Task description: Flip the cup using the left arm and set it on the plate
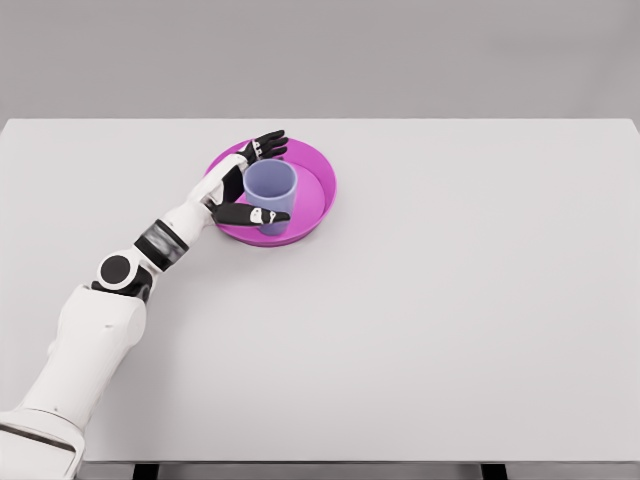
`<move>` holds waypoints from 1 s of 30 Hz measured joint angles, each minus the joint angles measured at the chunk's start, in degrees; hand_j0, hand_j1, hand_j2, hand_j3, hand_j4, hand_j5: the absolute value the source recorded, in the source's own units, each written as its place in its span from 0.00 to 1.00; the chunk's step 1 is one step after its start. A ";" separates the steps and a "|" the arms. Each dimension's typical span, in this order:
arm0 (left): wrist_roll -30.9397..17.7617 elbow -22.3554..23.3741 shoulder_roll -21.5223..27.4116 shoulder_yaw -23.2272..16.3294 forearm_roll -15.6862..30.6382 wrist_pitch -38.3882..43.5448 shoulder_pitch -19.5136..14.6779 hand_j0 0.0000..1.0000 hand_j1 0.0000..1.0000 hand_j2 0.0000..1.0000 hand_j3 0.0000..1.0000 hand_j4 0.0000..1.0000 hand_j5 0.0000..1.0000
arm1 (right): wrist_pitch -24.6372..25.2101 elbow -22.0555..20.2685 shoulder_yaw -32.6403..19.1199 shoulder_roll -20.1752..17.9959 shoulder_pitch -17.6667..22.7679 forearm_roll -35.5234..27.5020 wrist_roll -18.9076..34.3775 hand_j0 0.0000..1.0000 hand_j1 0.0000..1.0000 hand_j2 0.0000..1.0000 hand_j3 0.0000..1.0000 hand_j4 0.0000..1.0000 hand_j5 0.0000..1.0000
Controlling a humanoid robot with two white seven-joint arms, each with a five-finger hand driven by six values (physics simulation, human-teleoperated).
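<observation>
In the head view, the only one given, a lavender cup (270,192) stands upright, mouth up, inside a magenta plate (322,190) on the white counter (450,320), toward its far left part. The left robot hand (248,184) reaches in from the lower left and brackets the cup: its upper fingers (268,145) fan out past the cup's far-left side, over the plate's rim, while the thumb (252,214) lies across the near side at the base. The fingers look spread rather than wrapped, so I judge the hand open around the cup, not clamped on it, though whether the palm or thumb touches the wall cannot be told from here. The cup reads as a light, rigid, smooth-walled plastic tumbler with no handle; it would likely slip under a weak pinch and tip easily, so the best hold is probably across the middle of the wall, thumb opposite the fingers. Upright on the plate, it suggests the task is about complete. The cup's left wall and the plate's left rim are hidden behind the hand, the cup's foot is masked by the thumb, and the right arm is nowhere in the picture.
</observation>
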 measured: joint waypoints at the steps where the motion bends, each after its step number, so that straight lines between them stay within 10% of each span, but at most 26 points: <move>1: 0.00 -0.06 0.01 -0.03 0.00 -0.01 -0.09 1.00 1.00 1.00 1.00 1.00 1.00 | -0.01 0.00 0.00 0.00 0.00 0.00 0.00 1.00 1.00 1.00 1.00 1.00 1.00; 30: 0.00 -0.19 2.62 0.17 -0.10 -0.52 0.53 1.00 1.00 1.00 1.00 1.00 1.00 | 0.00 0.00 0.01 0.00 0.00 0.00 0.00 1.00 1.00 1.00 1.00 1.00 1.00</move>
